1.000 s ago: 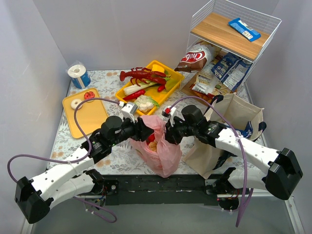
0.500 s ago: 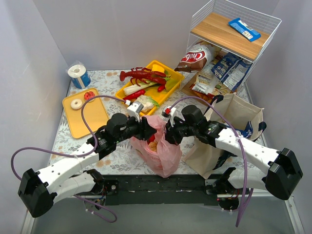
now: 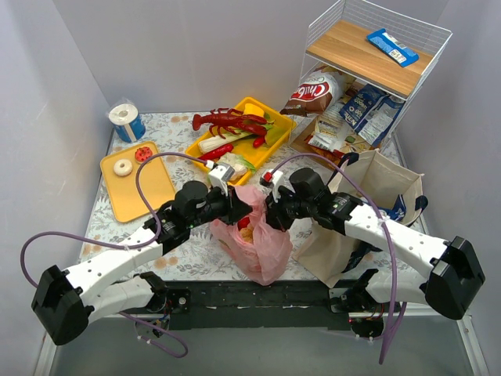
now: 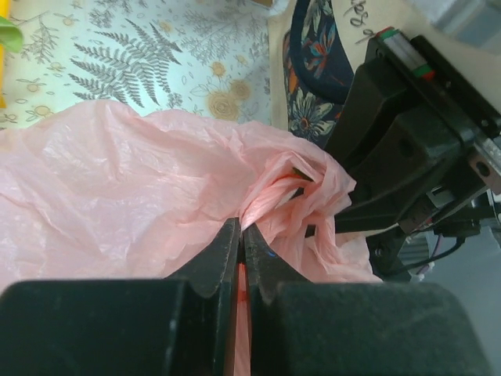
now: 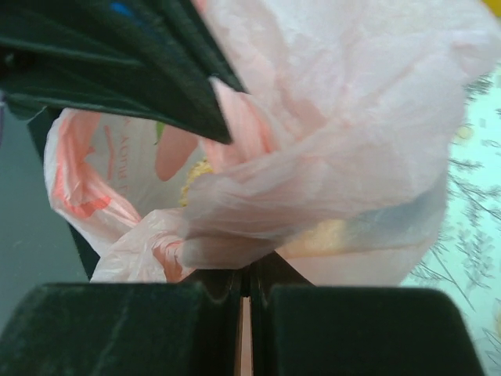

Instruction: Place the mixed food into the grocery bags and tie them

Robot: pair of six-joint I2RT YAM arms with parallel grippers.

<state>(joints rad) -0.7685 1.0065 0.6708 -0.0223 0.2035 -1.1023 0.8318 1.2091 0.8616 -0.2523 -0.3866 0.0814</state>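
The thin pink bag (image 3: 257, 235) sits at the table's near middle with toy food showing inside. My left gripper (image 3: 244, 202) is shut on the bag's left handle (image 4: 270, 196). My right gripper (image 3: 270, 213) is shut on the bag's other handle (image 5: 227, 243). The two grippers almost meet over the bag's mouth. The beige canvas tote (image 3: 368, 207) with navy handles stands open to the right, under my right arm. Snack packets (image 3: 352, 113) lie under the wire shelf, and one blue packet (image 3: 391, 45) lies on top of it.
A yellow tray (image 3: 243, 133) holds a red toy lobster (image 3: 228, 120) and vegetables. A flat yellow tray (image 3: 137, 184) at the left holds two small round foods. A paper roll in blue wrap (image 3: 127, 120) stands far left. The white wire shelf (image 3: 376, 55) stands far right.
My left gripper has moved slightly right, toward the right gripper over the bag's mouth, and has just shut on its handle. The right gripper has barely moved.
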